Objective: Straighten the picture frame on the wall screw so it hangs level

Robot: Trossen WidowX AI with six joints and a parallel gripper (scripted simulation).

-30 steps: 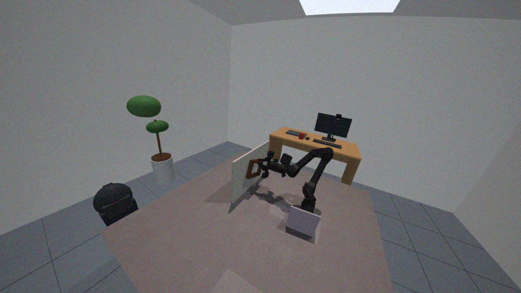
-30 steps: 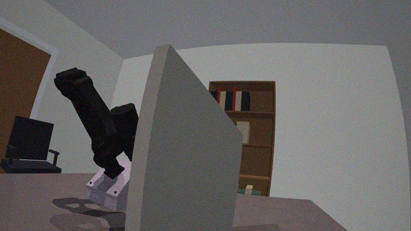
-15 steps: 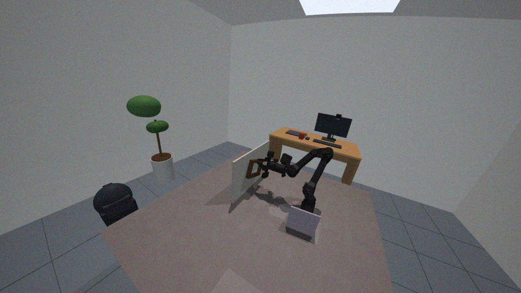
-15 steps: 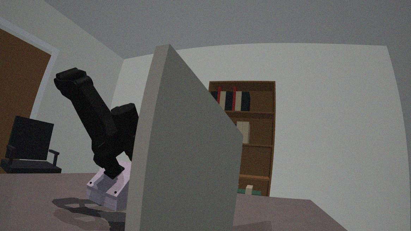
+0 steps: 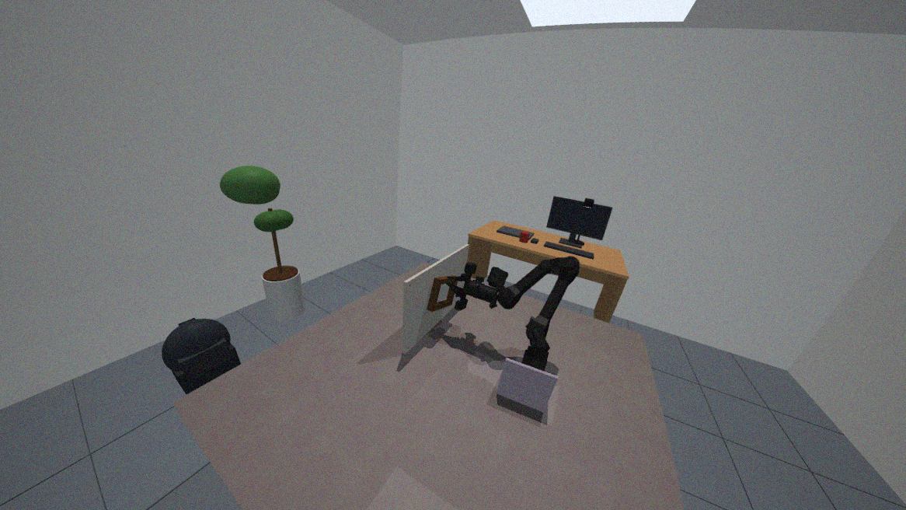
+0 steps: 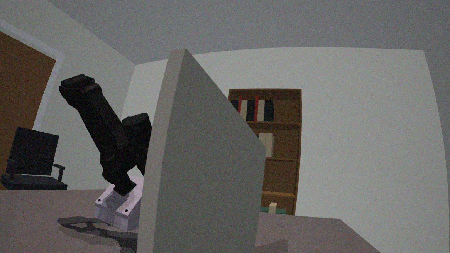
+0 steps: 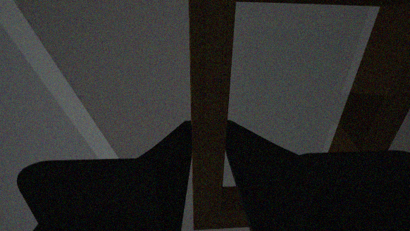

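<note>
One side bar of the brown picture frame (image 5: 433, 295) (image 7: 210, 70) is pinched between the fingertips of the gripper (image 5: 451, 281) (image 7: 207, 127), and the frame stands at the front face of the upright wall panel (image 5: 418, 310) (image 6: 207, 163) (image 7: 141, 70). If the fingers part before a notch sits on the screw (hidden, so its seating is perhaps impossible to judge from here), the frame could drop; too long a sideways shift would skip a notch and tip it the other way, while pulling outward might unhook it altogether.
</note>
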